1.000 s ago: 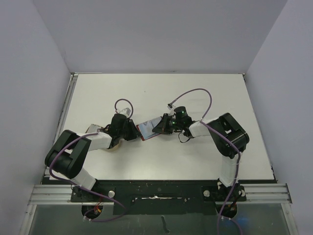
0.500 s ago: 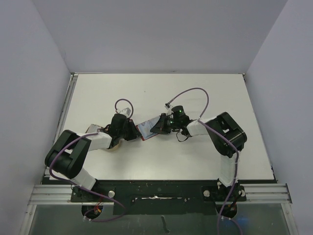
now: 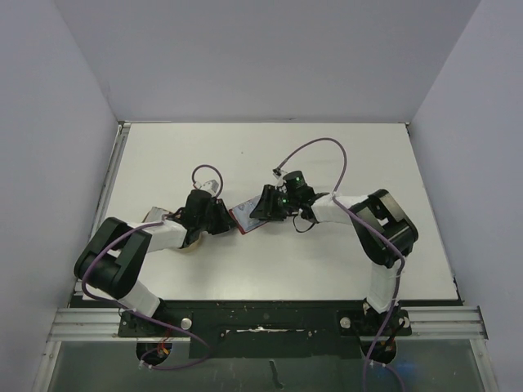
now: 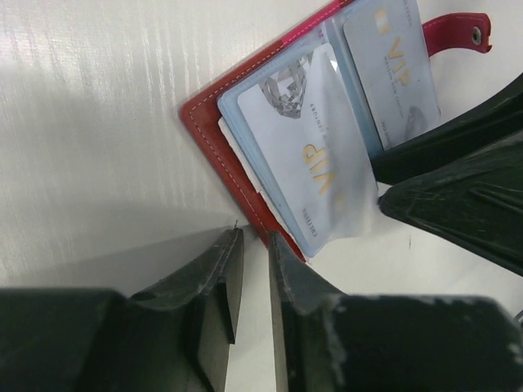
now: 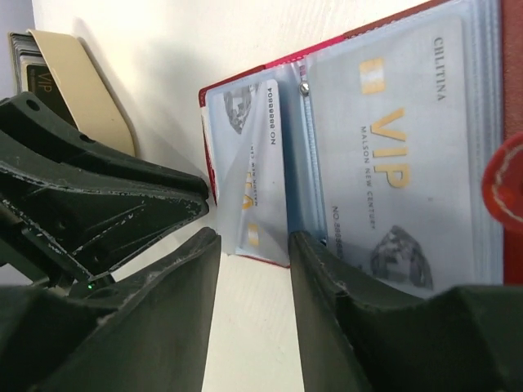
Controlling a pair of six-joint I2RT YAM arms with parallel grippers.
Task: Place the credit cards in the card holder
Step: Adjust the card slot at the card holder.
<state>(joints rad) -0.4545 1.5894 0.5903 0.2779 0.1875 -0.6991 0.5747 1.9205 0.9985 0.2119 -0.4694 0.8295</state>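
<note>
The red card holder (image 3: 243, 216) lies open on the white table between my two grippers. In the left wrist view the holder (image 4: 214, 131) shows two pale blue VIP cards (image 4: 315, 155) in clear sleeves and its snap tab (image 4: 458, 33). In the right wrist view the holder (image 5: 245, 77) shows one card (image 5: 392, 155) in the right sleeve and another (image 5: 253, 155) in the left one. My left gripper (image 4: 255, 239) is almost shut and empty, one fingertip (image 4: 278, 249) at the holder's red edge. My right gripper (image 5: 252, 241) is a little open over a loose sleeve edge, one finger (image 5: 327, 261) lying on the sleeves.
A tan oval dish (image 5: 78, 90) stands behind the left gripper, with a dark card (image 5: 31, 77) in it. In the top view its rim (image 3: 188, 245) shows under the left arm. The two grippers (image 3: 222, 219) (image 3: 260, 208) are nearly touching over the holder.
My right gripper has risen slightly and turned a little, still over the holder. The holder has stayed in about the same place. The left arm has stayed put.
</note>
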